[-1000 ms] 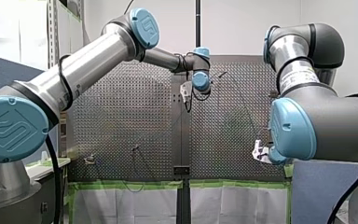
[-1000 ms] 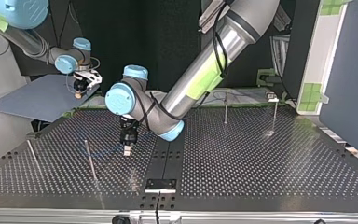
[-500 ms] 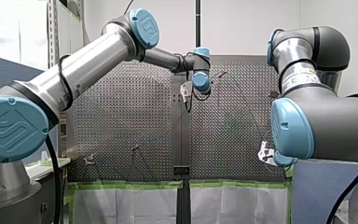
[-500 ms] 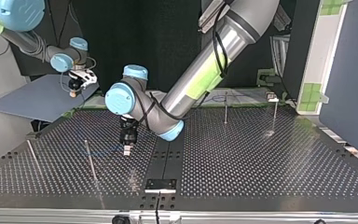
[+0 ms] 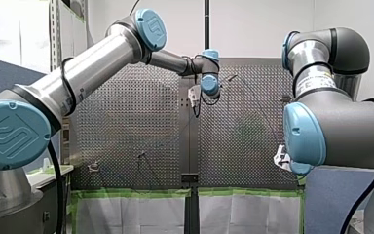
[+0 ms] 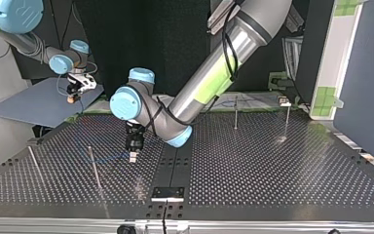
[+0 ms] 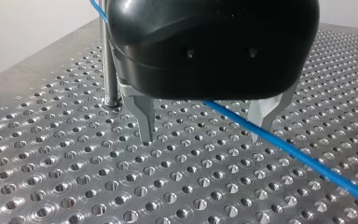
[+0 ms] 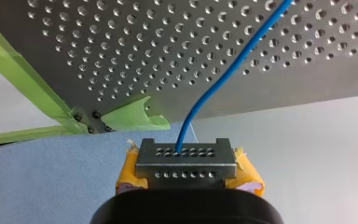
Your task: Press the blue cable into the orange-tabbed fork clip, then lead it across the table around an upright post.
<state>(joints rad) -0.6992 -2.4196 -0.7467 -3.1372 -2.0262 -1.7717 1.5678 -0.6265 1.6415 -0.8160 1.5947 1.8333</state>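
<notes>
Left gripper (image 7: 201, 137) spread, blue cable (image 7: 284, 147) running between its fingers, upright post (image 7: 107, 70) just beside it. Right gripper (image 8: 186, 161) clamped on the cable, green tape (image 8: 135, 116) ahead.

The perforated table (image 7: 51, 186) is bare metal with a satin sheen, and we see glints on the rims of its countersunk holes. The upright post (image 7: 108, 70) is polished metal. The blue cable (image 7: 284, 144) has a smooth, faintly glossy plastic sheath. Our left gripper (image 7: 201, 137) has a smooth black plastic housing and dull grey metal fingers (image 7: 144, 116). Our right gripper (image 8: 186, 158) shows a matt perforated metal plate between yellow pads (image 8: 247, 175) with ragged edges. At ten o'clock in the top view lies a matt blue-grey sheet (image 6: 29, 102). The green tape (image 8: 135, 116) looks papery.
</notes>
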